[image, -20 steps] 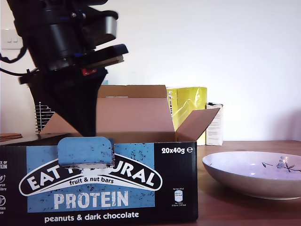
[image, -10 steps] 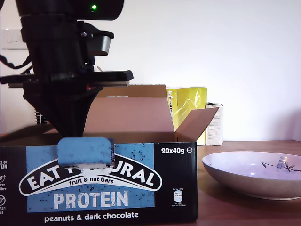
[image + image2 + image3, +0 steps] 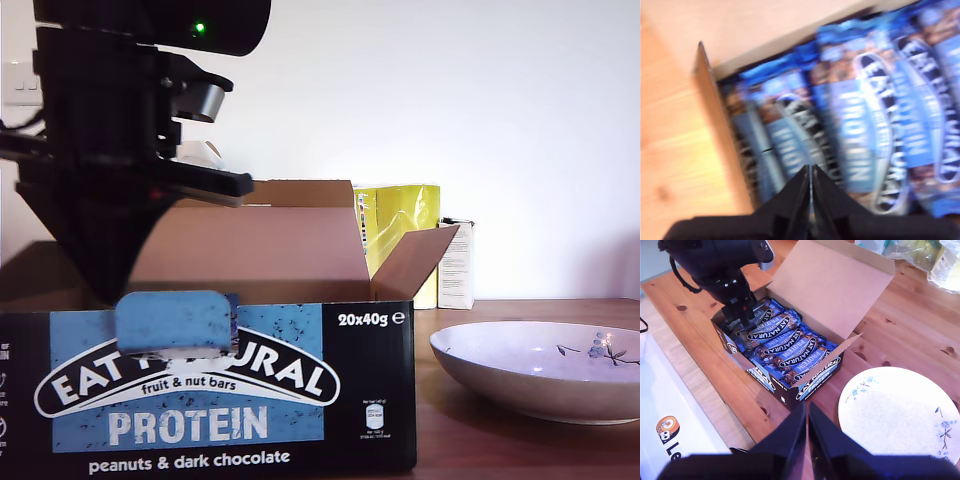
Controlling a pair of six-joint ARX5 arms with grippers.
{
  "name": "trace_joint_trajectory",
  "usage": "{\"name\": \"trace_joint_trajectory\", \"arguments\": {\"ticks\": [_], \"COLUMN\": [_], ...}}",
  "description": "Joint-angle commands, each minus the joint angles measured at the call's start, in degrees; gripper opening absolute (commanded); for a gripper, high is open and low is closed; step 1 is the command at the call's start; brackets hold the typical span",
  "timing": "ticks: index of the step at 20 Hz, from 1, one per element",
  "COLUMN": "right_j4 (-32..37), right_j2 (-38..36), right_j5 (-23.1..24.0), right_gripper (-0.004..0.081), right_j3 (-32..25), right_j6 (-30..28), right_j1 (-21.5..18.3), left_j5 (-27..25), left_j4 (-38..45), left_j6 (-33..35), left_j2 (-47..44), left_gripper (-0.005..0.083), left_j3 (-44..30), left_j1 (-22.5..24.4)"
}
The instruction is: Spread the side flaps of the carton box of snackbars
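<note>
the wooden table (image 3: 920,315) held the carton box (image 3: 210,390), lid panel (image 3: 832,287) up. one side flap (image 3: 415,262) angled outward toward the exterior view's right. my first gripper (image 3: 811,186) hung jaws-together over the snackbars (image 3: 875,125); my second gripper (image 3: 807,425), jaws likewise together, hovered near the plate (image 3: 900,420).

plain white wall (image 3: 480,90), knotty wooden table (image 3: 920,325)
</note>
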Motion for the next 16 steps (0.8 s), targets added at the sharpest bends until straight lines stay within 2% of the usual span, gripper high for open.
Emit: {"name": "trace_joint_trajectory", "arguments": {"ticks": [1,9,16], "right_j4": [0.4,-0.1,-0.1], "right_j2": [0.3,0.6,0.6], "right_j5": [-0.4,-0.4,-0.4], "right_gripper": [-0.0013,-0.0013,-0.0013], "right_j3": [0.1,0.1,0.1], "right_j6": [-0.4,-1.0,-1.0], "right_j1": [0.3,0.3,0.3], "left_j5": [-1.7,-8.1,-10.8], "left_j4": [-2.4,-9.9,-12.0], "left_j6": [-0.2,-0.1,-0.1], "left_j2": [0.9,0.8,0.8], "left_gripper": [-0.0019,-0.0019,-0.0019], "left_j3": [0.7,2.5,2.5], "left_j1": [0.3,1.4,3.8]}}
